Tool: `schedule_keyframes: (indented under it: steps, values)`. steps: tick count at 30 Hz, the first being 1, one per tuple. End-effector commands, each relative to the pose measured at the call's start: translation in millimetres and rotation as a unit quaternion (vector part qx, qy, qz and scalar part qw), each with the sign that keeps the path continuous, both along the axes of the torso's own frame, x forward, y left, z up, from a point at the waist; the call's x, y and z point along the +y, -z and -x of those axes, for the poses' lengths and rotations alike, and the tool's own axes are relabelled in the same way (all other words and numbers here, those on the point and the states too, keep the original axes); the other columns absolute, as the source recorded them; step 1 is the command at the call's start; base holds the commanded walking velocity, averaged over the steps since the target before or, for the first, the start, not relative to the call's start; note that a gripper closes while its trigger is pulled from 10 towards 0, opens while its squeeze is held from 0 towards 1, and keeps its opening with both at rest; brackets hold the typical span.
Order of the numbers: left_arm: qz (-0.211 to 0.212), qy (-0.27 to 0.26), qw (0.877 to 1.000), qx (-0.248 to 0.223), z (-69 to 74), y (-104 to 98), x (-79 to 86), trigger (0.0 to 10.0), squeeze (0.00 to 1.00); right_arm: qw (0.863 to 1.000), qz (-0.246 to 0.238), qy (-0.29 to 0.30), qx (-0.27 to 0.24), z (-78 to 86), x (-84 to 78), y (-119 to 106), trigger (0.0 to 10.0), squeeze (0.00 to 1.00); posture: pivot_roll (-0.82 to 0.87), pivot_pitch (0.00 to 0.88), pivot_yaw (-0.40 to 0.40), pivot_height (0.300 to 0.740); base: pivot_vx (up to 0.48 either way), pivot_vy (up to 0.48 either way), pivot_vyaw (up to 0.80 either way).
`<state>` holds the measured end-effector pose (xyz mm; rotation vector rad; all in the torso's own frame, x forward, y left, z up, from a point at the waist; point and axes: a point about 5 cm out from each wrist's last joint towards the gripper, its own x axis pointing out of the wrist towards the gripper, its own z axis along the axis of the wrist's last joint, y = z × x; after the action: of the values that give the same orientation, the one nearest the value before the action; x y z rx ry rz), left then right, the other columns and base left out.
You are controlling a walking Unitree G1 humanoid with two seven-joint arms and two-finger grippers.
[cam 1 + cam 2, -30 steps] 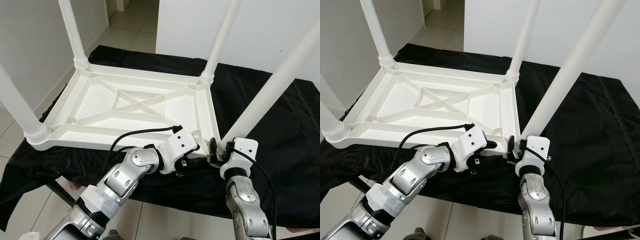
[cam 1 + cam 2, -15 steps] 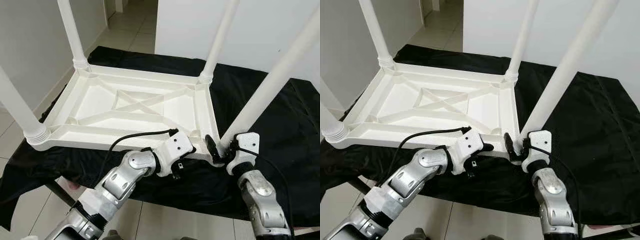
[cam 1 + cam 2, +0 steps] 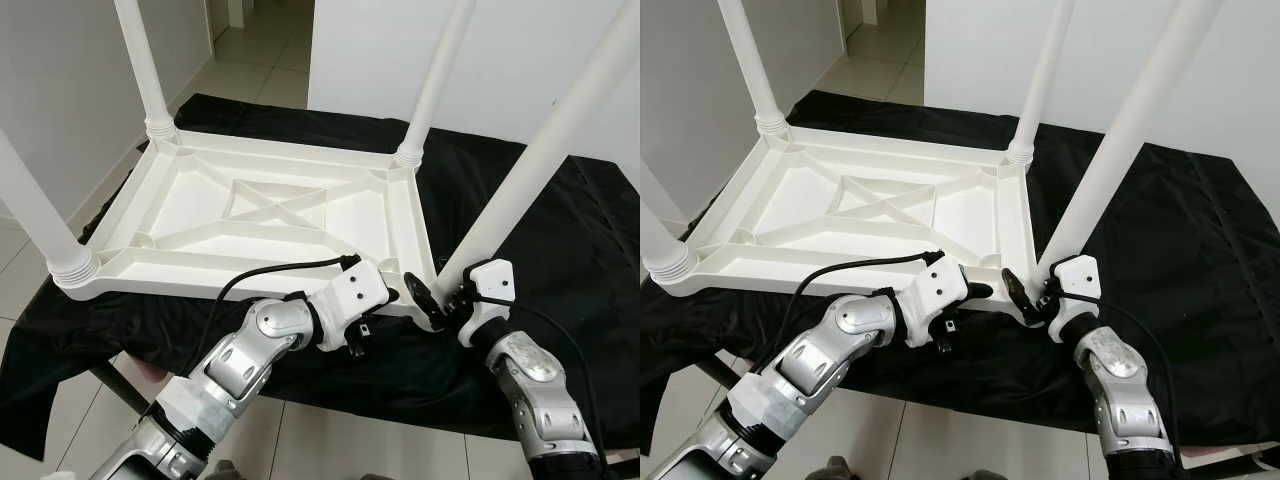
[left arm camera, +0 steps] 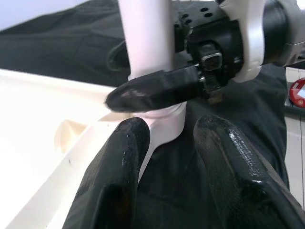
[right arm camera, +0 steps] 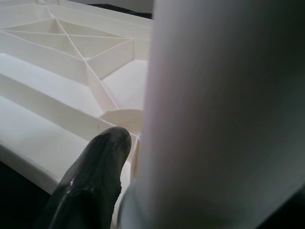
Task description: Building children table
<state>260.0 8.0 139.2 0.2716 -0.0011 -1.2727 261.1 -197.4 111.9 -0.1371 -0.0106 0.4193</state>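
A white plastic children's table [image 3: 200, 285] lies upside down on a black cloth, its four legs pointing up. My right gripper [image 3: 440, 295] is shut on the base of the near-right leg [image 3: 530, 170], where it meets the table's corner. One black finger [image 4: 152, 90] lies across the front of that leg; the same finger [image 5: 95, 176] presses beside the leg [image 5: 224, 114] in the right wrist view. My left gripper [image 3: 388, 298] hovers just left of that corner at the front rim. Its two fingers [image 4: 119, 181] stand apart and open, with nothing between them.
The near-left leg [image 3: 35, 215], far-left leg [image 3: 140, 60] and far-right leg [image 3: 435, 80] rise steeply around the frame. The black cloth [image 3: 560, 260] drapes over the support's front edge. Tiled floor [image 3: 250, 60] lies beyond, with white walls on both sides.
My right forearm has swung out to the right and the wrist has turned around the leg base, so its finger now points left. The left gripper has barely moved.
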Motion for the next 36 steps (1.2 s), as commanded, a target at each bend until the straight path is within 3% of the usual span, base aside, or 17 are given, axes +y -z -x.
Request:
schedule_keyframes:
  steps: [1, 8, 9, 17, 27, 32, 36]
  values:
    - [-0.009, 0.019, 1.0, -0.007, -2.6, -1.6, -0.8, 10.0, 0.0, 0.999, -0.016, 0.001, 0.028, 5.5, -0.7, 13.1, 0.0, 0.0, 0.04, 0.0, -0.058, 0.74, 0.0, 0.0, 0.0]
    - [-0.001, 0.003, 1.0, -0.006, -12.9, -6.5, -1.9, 10.0, 0.0, 0.999, -0.032, 0.032, 0.027, 8.1, -4.4, 18.6, 0.0, 0.0, 0.02, 0.0, -0.04, 0.74, 0.0, 0.0, 0.0]
    - [-0.001, 0.004, 1.0, -0.008, -14.4, -7.3, -2.6, 10.0, 0.0, 0.998, -0.042, 0.05, 0.026, 7.4, -4.1, 18.8, 10.0, 0.0, 0.02, 0.0, -0.042, 0.74, 0.0, 0.0, 0.0]
    - [-0.006, 0.006, 1.0, -0.013, -19.8, -7.1, -1.7, 10.0, 0.0, 0.992, -0.06, 0.106, 0.013, 3.3, 0.0, 14.9, 10.0, 0.0, 0.02, 0.0, -0.031, 0.74, 0.0, 0.0, 0.0]
    - [-0.007, 0.01, 1.0, -0.009, -17.5, -5.5, -0.9, 10.0, 0.0, 0.982, -0.038, 0.185, 0.025, 5.4, -3.0, 17.1, 10.0, 0.0, 0.02, 0.0, -0.024, 0.74, 0.0, 0.0, 0.0]
    - [-0.009, 0.009, 1.0, -0.002, -15.0, -2.9, 2.0, 10.0, 0.0, 0.961, -0.059, 0.269, 0.04, 12.9, 9.3, 18.2, 10.0, 0.0, 0.02, 0.0, -0.029, 0.74, 0.0, 0.0, 0.0]
    - [-0.009, 0.008, 1.0, -0.002, -14.8, -2.5, 2.1, 10.0, 0.0, 0.956, -0.058, 0.286, 0.039, 13.4, 11.2, 17.9, 10.0, 0.0, 0.02, 0.0, -0.029, 0.74, 0.0, 0.0, 0.0]
